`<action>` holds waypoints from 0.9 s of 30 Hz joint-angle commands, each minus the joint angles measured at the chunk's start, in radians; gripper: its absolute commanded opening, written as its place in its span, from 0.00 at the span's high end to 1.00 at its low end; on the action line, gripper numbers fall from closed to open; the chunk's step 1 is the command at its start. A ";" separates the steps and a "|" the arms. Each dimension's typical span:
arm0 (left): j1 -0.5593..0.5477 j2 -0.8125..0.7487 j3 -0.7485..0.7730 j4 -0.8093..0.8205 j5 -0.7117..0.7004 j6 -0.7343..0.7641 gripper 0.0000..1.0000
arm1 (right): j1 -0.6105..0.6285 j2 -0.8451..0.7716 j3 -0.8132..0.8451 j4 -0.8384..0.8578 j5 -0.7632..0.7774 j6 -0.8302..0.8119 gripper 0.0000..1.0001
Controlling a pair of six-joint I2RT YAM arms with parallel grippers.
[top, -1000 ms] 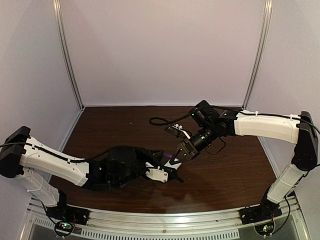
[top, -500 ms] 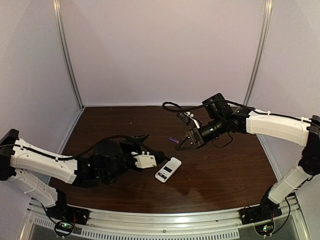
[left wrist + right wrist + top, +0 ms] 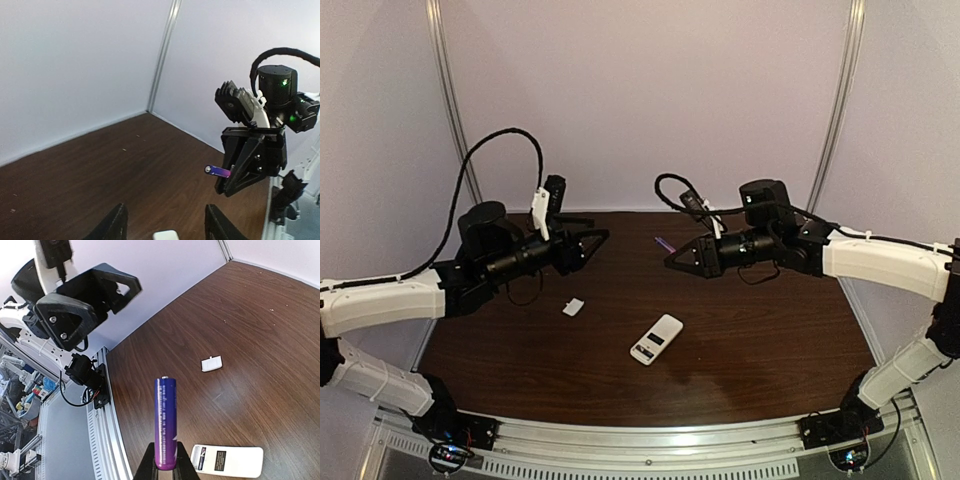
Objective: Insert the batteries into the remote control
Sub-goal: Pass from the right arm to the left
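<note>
The right gripper [image 3: 672,255] is clamped on one battery [image 3: 165,422], pinching it by its lower end so that most of the purple cylinder stands clear above the fingertips in the right wrist view. In the overhead view it hangs in the air at mid-frame, well above the table [image 3: 770,340]. The remote [image 3: 656,339] lies loose, below and a little left of the gripper, white face up with a dark recess showing. A second battery already sits in that recess. The left gripper [image 3: 592,240] is raised in the upper left of the overhead frame, its fingers apart and holding nothing. A small white flat piece [image 3: 573,307], probably the battery cover, rests on the table to the left of the remote. The main risk is the grip: held only at one end, the battery could pivot or slip when its free end meets the recess. Nothing braces the remote, so a push at an angle would likely slide or spin it across the smooth wood. A wrongly turned battery would also fail to seat.
</note>
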 commanded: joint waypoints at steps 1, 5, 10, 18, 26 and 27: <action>0.050 0.119 0.040 0.143 0.359 -0.449 0.46 | 0.035 -0.013 0.007 0.057 0.097 -0.052 1.00; 0.066 0.209 0.041 0.307 0.460 -0.622 0.48 | 0.055 -0.015 0.008 0.057 0.125 -0.076 1.00; 0.065 0.298 0.079 0.366 0.541 -0.686 0.60 | 0.074 -0.005 0.004 0.059 0.136 -0.089 1.00; 0.064 0.342 0.104 0.405 0.581 -0.708 0.60 | 0.104 0.024 0.028 0.045 0.132 -0.108 1.00; 0.064 0.367 0.125 0.390 0.586 -0.702 0.61 | 0.121 0.047 0.047 0.044 0.128 -0.112 1.00; 0.064 0.370 0.126 0.386 0.586 -0.702 0.62 | 0.121 0.051 0.049 0.043 0.128 -0.112 1.00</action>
